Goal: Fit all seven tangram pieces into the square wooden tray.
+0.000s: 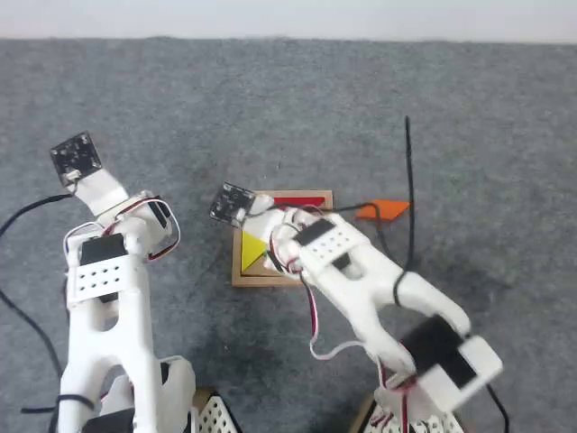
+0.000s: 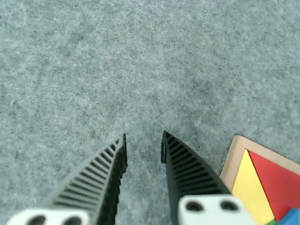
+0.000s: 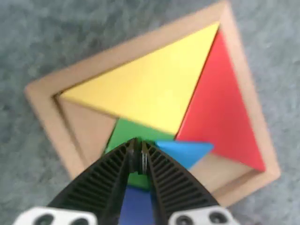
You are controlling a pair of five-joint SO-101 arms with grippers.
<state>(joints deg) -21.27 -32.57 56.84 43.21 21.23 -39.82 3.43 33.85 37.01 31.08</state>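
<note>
The square wooden tray (image 3: 44,108) holds a large yellow triangle (image 3: 145,84), a large red triangle (image 3: 220,112), a green piece (image 3: 123,132), a small blue triangle (image 3: 185,152) and a dark blue piece (image 3: 136,206). Bare tray floor shows beside the green piece and beyond the blue triangle. My right gripper (image 3: 138,146) is shut, its tips down on the green piece. An orange parallelogram (image 1: 383,210) lies on the carpet just right of the tray (image 1: 257,278). My left gripper (image 2: 144,138) stands open over bare carpet, left of the tray's corner (image 2: 233,157).
Grey carpet (image 1: 270,108) covers the table. A black cable (image 1: 410,180) runs past the orange parallelogram toward the right arm (image 1: 361,280). The left arm (image 1: 108,280) stands well left of the tray.
</note>
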